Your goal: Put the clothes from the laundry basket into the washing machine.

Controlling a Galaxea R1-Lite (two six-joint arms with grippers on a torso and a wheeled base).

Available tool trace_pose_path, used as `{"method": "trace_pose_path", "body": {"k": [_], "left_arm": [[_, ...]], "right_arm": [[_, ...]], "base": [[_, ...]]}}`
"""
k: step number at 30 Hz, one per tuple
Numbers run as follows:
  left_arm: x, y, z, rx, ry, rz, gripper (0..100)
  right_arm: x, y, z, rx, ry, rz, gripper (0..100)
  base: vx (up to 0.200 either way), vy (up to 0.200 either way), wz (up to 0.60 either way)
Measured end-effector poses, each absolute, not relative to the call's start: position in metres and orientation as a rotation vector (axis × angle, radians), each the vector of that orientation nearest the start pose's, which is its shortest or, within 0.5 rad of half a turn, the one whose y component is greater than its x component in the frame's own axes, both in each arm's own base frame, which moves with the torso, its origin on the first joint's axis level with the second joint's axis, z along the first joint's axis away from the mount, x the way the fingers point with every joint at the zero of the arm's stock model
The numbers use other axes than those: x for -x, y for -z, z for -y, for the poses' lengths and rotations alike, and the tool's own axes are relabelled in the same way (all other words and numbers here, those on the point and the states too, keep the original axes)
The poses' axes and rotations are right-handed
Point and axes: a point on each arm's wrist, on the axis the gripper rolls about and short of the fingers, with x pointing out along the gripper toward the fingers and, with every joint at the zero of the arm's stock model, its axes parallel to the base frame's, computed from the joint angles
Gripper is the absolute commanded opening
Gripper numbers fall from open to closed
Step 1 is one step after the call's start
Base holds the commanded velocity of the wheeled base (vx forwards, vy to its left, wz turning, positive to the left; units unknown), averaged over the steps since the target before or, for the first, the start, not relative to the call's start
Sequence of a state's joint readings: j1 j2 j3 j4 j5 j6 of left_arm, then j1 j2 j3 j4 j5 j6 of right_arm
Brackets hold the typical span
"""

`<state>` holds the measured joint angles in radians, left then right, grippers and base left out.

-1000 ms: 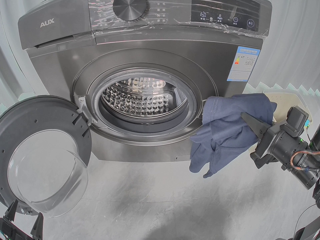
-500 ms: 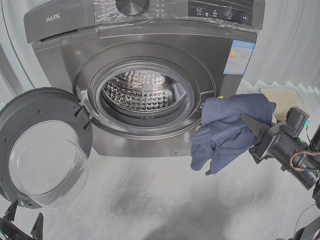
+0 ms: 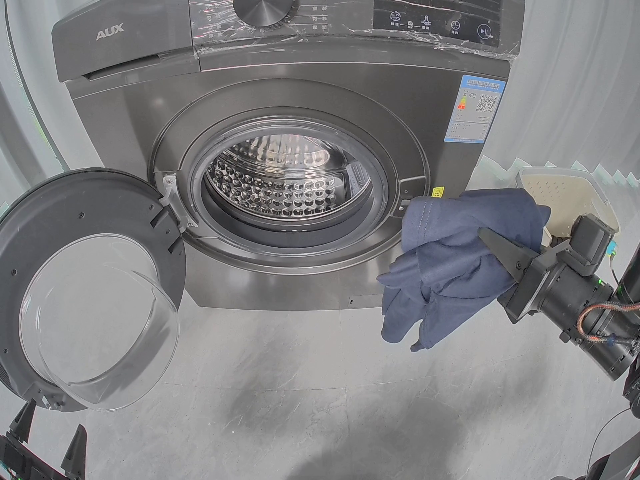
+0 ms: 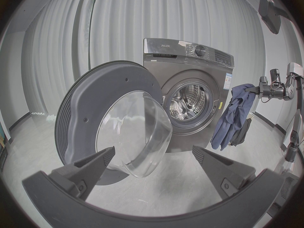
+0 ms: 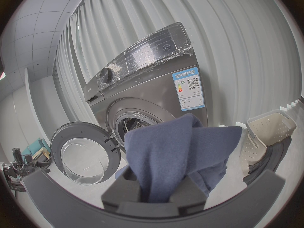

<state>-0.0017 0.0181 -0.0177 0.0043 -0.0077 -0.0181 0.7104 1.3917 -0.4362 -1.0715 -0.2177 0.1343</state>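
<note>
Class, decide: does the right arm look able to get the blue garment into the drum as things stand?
Probably yes: the door stands wide open, and nothing lies between garment and drum.

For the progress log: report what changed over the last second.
Both pincers shifted along with the head camera: the washing machine sits higher and a little smaller in its picture. Nothing was grabbed or released. The right pincer stays shut on the blue garment, right of the open drum; the left pincer stays open, low by the swung-out door.

place: curtained test studio | cues: white curtains (image 5: 253,48), film-wrapped washing machine (image 3: 300,88), grey floor (image 3: 267,381)
</note>
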Motion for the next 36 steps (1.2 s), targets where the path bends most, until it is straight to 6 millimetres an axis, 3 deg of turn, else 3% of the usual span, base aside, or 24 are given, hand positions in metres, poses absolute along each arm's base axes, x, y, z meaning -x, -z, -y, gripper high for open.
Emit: {"method": "trace_pose_path", "body": {"k": [14, 36], "left_arm": [[0.023, -0.081, 0.000, 0.005, 0.004, -0.003, 100], [0.023, -0.081, 0.000, -0.001, 0.002, -0.003, 100]], "right_arm": [[-0.165, -0.208, -0.140, -0.187, -0.518, 0.065, 0], [-0.187, -0.207, -0.173, -0.189, -0.555, 0.068, 0]], "base": [[0.000, 0.000, 0.00], [0.000, 0.000, 0.00]]}}
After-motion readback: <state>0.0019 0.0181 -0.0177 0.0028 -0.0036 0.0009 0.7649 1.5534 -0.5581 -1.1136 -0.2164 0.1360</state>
